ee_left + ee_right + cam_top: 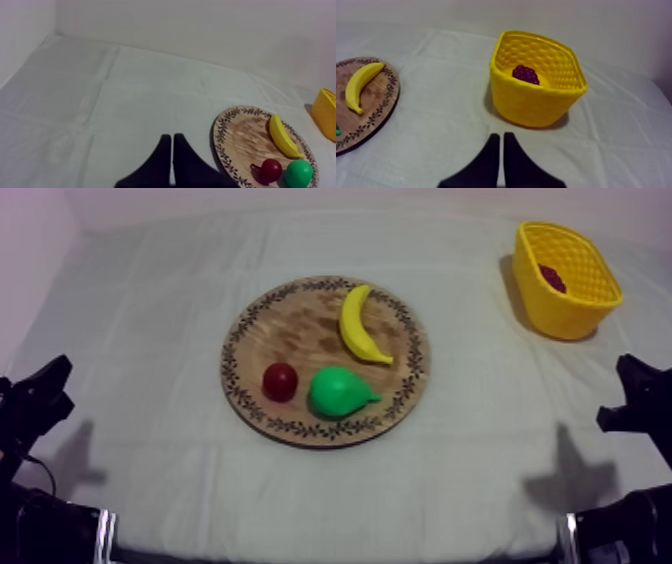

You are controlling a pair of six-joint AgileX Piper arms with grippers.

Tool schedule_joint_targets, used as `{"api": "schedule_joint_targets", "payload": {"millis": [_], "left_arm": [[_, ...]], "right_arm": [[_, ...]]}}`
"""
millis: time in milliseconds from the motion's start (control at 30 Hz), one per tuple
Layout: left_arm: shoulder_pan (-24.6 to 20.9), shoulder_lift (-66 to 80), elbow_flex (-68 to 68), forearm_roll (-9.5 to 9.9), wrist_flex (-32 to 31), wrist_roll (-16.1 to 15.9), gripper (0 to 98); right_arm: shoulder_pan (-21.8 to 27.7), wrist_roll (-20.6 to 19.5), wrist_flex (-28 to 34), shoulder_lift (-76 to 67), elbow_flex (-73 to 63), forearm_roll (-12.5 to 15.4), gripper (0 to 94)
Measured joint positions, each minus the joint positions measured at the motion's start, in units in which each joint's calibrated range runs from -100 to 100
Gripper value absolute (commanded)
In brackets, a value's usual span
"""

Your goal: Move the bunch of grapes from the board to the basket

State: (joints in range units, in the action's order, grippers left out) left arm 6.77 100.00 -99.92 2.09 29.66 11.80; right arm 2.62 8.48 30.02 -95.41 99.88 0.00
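Note:
The dark purple bunch of grapes (552,279) (525,74) lies inside the yellow basket (575,310) (536,102) at the table's far right. The round wooden board (290,328) (240,137) (378,107) sits mid-table. My left gripper (45,393) (172,142) hovers above the table at the left, shut on nothing, fingers together as a narrow wedge beside the board. My right gripper (632,393) (501,140) hovers above the table at the right, shut and empty, a little short of the basket.
On the board lie a yellow banana (358,325) (282,136) (360,85), a green pear (338,392) (298,173) and a small red fruit (280,381) (270,170). Grey-white cloth covers the table, with walls behind.

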Motion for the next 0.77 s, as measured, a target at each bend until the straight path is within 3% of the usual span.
{"api": "schedule_joint_targets", "payload": {"millis": [67,367,767], "left_arm": [[0.0,0.0,0.0,0.00,0.0,0.0,0.1],[0.0,0.0,0.0,0.00,0.0,0.0,0.1],[0.0,0.0,0.0,0.00,0.0,0.0,0.1]], "right_arm": [[0.0,0.1,1.6,0.0,0.0,1.6,0.3],[-0.8,-3.6,6.0,-0.3,0.0,1.5,0.5],[-1.1,3.4,6.1,-0.3,0.0,1.4,0.4]]}}
